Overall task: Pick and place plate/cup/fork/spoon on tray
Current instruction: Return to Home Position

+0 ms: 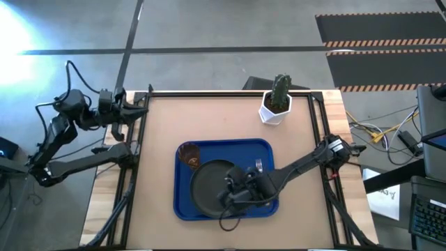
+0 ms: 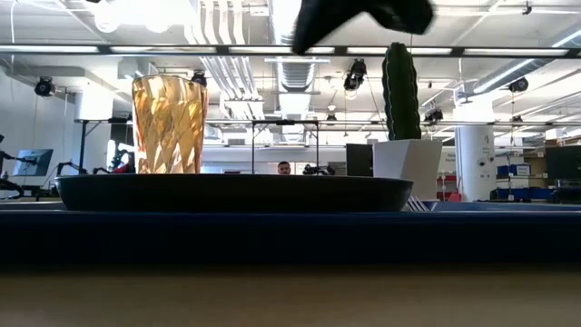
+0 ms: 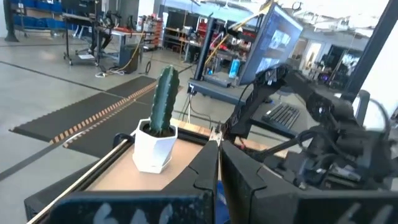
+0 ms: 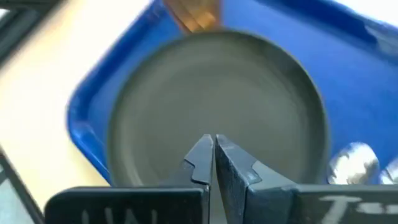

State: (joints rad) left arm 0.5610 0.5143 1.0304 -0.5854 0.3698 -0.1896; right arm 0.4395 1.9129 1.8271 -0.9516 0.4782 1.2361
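The blue tray [image 1: 182, 202] lies at the table's middle. The dark plate [image 1: 209, 185] lies flat on it, and the amber cup [image 1: 189, 155] stands upright in the tray's far left corner. The cup also shows in the low view [image 2: 170, 123]. Two silver cutlery heads [image 4: 351, 165] lie on the tray just right of the plate; the arm hides their handles, and one is a fork, the other a spoon. My right gripper [image 4: 214, 149] is shut and empty, above the plate's near-right part. My left gripper [image 3: 218, 163] is shut and waits at the table's far left edge.
A white pot with a green cactus [image 1: 277, 103] stands near the table's far edge, right of the middle. Black rails [image 1: 132, 174] run along the table's left and right sides. Bare tabletop [image 1: 209, 118] lies between the tray and the far edge.
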